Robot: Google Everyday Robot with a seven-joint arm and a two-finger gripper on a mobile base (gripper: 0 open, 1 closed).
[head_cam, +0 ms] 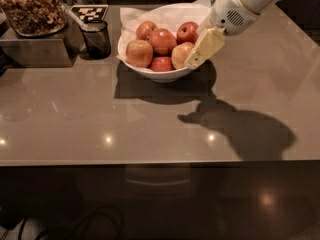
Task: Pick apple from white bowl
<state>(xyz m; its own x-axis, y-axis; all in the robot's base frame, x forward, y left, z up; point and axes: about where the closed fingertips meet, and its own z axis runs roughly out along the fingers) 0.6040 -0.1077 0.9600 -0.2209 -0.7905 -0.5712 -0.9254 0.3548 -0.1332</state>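
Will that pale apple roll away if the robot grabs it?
Maybe. The round, pale yellow-orange apple looks smooth, so it could slip; nestled among other apples in the glossy white bowl, it likely won't roll far. The gripper hangs beside it.

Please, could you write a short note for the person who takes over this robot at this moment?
Gripper: over the right rim of the white bowl, its tip against the pale apple.
Apple: in the bowl, on its right side, one of six; not lifted.
Done: the reach to the bowl.
Left: take hold of the apple and lift it out, probably slowly, as other apples lie close.
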